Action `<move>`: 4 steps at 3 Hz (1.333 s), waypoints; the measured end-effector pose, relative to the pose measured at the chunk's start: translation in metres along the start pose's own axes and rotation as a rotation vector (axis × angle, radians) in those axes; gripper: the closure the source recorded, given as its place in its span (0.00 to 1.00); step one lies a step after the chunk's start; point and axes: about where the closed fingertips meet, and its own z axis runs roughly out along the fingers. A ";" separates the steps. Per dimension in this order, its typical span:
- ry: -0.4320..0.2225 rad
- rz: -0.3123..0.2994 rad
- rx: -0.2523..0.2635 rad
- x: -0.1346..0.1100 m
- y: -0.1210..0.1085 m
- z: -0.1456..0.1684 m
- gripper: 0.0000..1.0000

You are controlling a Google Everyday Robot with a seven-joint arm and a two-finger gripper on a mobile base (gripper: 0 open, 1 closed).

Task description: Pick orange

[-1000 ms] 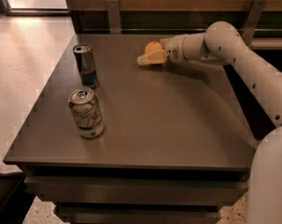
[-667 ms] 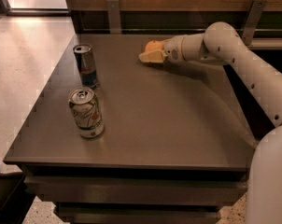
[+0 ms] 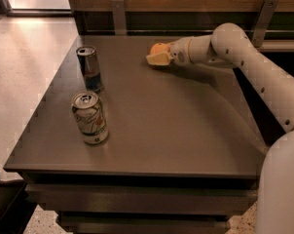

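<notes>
The small round orange fruit [image 3: 158,47] sat at the far side of the dark brown flat-topped table [image 3: 186,130], near its back edge and right of centre. It was tucked against the tip of the robot's pale cream gripper [image 3: 159,56]. The gripper lay low over the tabletop and pointed left, with the fruit peeking out above and behind its yellowish front part. That low, sideways approach suited a round thing that could roll, since it let the gripper come in at the fruit's widest part. Whether the jaws had closed on the orange or only bracketed it could not be told, as the gripper hid most of the fruit.

The white jointed arm [image 3: 244,57] reached in from the right, across the table's far corner. Well apart on the left stood a slim blue and silver drink can [image 3: 88,68]. Nearer the front edge stood a white and green soda can [image 3: 90,118]. Both were upright and out of the arm's path.

Compared with a second earlier, little could be seen to differ. The cans stood where they had, and the gripper and orange kept nearly the same spot, with a slight shift at the wrist.
</notes>
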 end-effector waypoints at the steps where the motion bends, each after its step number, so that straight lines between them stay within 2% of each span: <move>1: 0.001 0.000 -0.005 0.000 0.002 0.003 1.00; 2: 0.001 0.000 -0.005 0.000 0.002 0.003 1.00; 3: -0.020 -0.033 -0.029 -0.016 0.011 -0.001 1.00; 4: -0.053 -0.092 -0.036 -0.040 0.023 -0.015 1.00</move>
